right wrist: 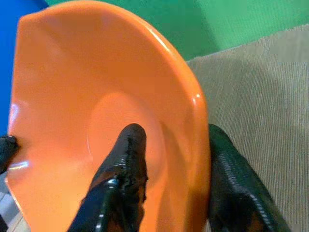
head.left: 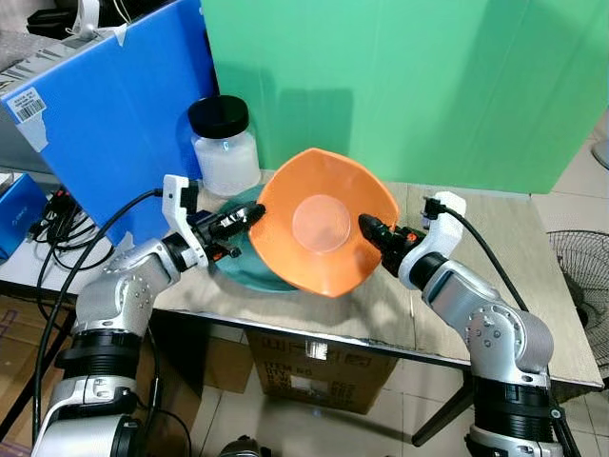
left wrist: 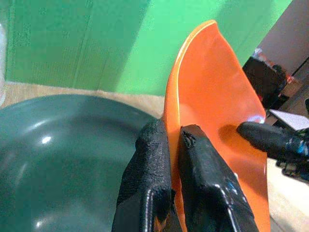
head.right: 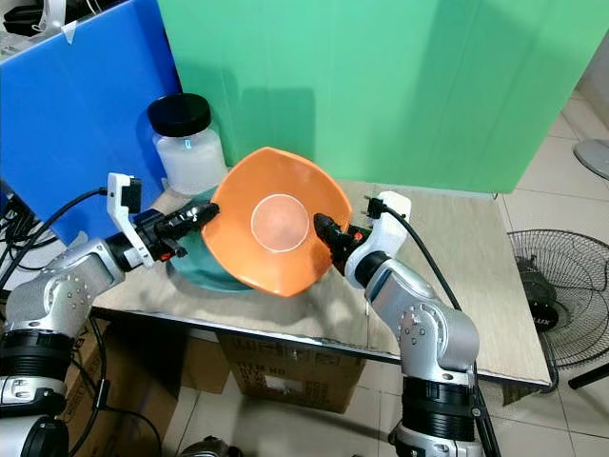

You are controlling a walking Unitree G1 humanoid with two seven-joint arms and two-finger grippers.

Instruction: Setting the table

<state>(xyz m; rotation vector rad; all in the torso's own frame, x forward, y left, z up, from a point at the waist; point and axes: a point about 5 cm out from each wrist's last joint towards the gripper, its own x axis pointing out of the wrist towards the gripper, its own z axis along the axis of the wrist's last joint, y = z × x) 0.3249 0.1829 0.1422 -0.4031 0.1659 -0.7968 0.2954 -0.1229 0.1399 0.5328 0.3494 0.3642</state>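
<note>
An orange bowl (head.left: 324,224) is held tilted up above the table, its inside facing me. My left gripper (head.left: 255,218) is shut on its left rim, the fingers (left wrist: 193,159) pinching the thin edge. My right gripper (head.left: 371,231) is open around the right rim, one finger (right wrist: 126,154) inside the bowl and the other behind the rim. Under the bowl lies a dark teal plate (head.left: 249,269) on the table, partly hidden by the bowl; the left wrist view shows the plate (left wrist: 58,145) close below.
A plastic jar with a black lid (head.left: 224,143) stands behind the plate. A blue board (head.left: 114,105) and a green board (head.left: 419,86) rise at the back. The wooden table (head.left: 495,257) extends right. A fan (head.left: 585,267) stands on the floor.
</note>
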